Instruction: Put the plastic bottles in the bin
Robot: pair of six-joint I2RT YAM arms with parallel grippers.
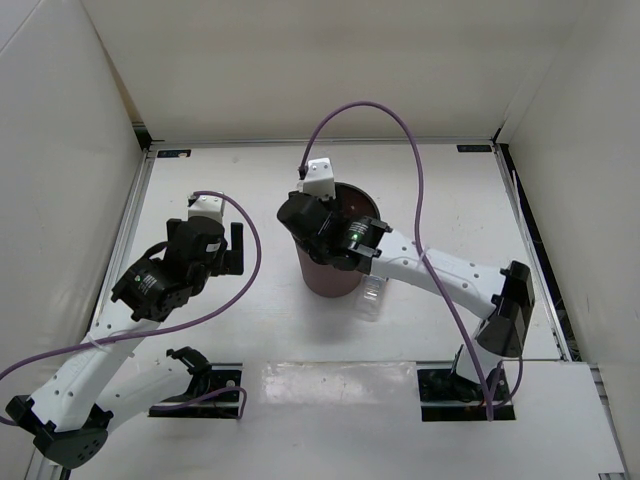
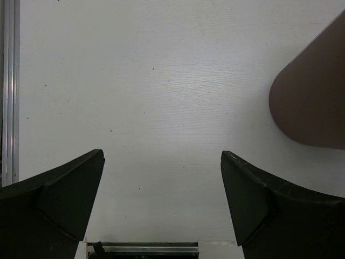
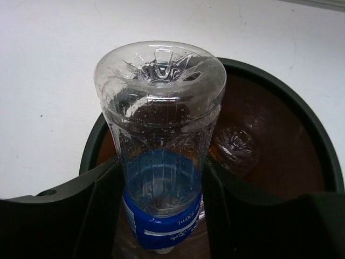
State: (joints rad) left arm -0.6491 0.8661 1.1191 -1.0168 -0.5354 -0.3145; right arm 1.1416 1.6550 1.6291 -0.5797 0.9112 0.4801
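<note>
- Top external: shows the bin (image 1: 325, 278) upright near the middle of the desk (image 1: 450, 200), with the right gripper (image 1: 320, 228) hanging over its mouth and hiding much of the rim
- Shows too a clear bottle (image 1: 371, 298) lying on the desk just beside the bin, at its near right side
- Places the left gripper (image 1: 230, 255) well left of the bin, above bare desk
- Left wrist: looks down at a slant between two dark fingers (image 2: 59, 199) spread wide with nothing held, only white desk in the gap; catches a curved piece of the maroon bin wall at the right edge
- Right wrist: shows the right gripper closed on the blue-labelled bottle (image 3: 161, 140), held upside down, ribbed base toward the camera, label low between the fingers, right above the open bin
- Shows as well a second clear bottle (image 3: 234, 148) lying deep inside the bin
</note>
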